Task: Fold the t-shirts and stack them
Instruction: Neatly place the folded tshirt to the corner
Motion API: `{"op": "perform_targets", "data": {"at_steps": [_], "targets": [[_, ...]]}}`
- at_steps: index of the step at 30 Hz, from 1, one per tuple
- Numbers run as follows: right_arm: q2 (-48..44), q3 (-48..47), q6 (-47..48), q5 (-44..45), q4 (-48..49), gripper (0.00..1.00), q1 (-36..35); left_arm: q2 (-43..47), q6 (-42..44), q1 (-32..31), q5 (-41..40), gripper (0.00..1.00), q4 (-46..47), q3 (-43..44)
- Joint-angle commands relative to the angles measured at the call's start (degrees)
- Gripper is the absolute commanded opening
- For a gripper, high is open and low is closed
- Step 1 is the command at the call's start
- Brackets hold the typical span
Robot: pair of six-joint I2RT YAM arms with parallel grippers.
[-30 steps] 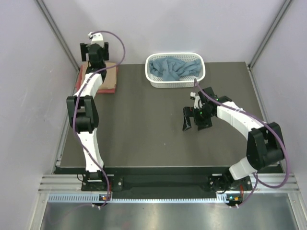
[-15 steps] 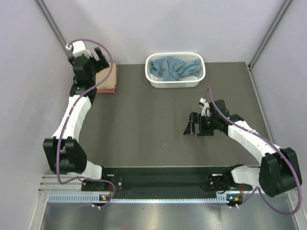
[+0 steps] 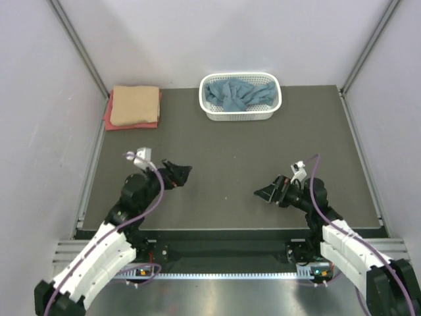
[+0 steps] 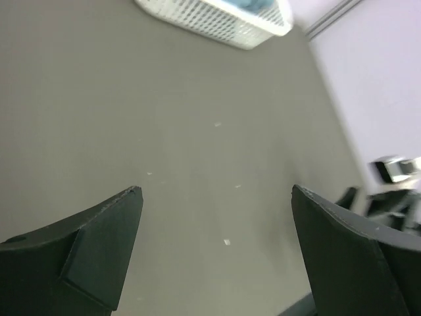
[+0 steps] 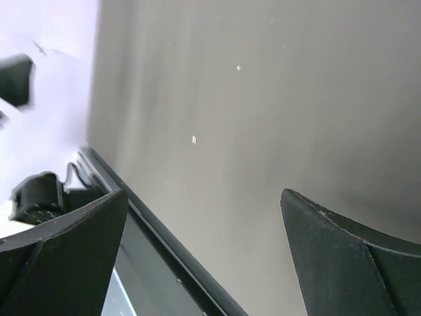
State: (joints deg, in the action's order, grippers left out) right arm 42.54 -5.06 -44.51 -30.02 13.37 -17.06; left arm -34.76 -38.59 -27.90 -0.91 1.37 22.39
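A folded tan t-shirt (image 3: 135,105) lies on a folded coral-red t-shirt (image 3: 109,120) at the table's back left corner. A crumpled dusty blue t-shirt (image 3: 237,93) lies in the white basket (image 3: 240,114) at the back middle. My left gripper (image 3: 177,173) is open and empty over the near left of the table. My right gripper (image 3: 268,191) is open and empty over the near right. In both wrist views the fingers stand wide apart with bare table between them. The basket (image 4: 217,23) shows at the top of the left wrist view.
The dark table (image 3: 223,151) is walled by pale panels on the left, back and right. Its front edge rail (image 5: 164,247) shows in the right wrist view. The right arm (image 4: 395,184) shows at the right of the left wrist view.
My left arm has drawn back from the folded stack at the back left to the near left of the table. My right arm has also pulled back toward the front edge.
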Motion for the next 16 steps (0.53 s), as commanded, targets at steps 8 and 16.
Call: {"op": "perform_targets", "data": {"at_steps": [8, 16], "targets": [[-11.1, 13.2, -14.0, 5.7, 14.9, 1.0, 1.0, 33.4, -20.5, -0.1, 11.3, 0.99, 9.9, -18.3], [-12.1, 13.3, -16.3, 3.7, 20.5, 1.0, 1.0, 33.4, -35.7, -0.1, 21.7, 0.99, 33.4, -31.4]]}}
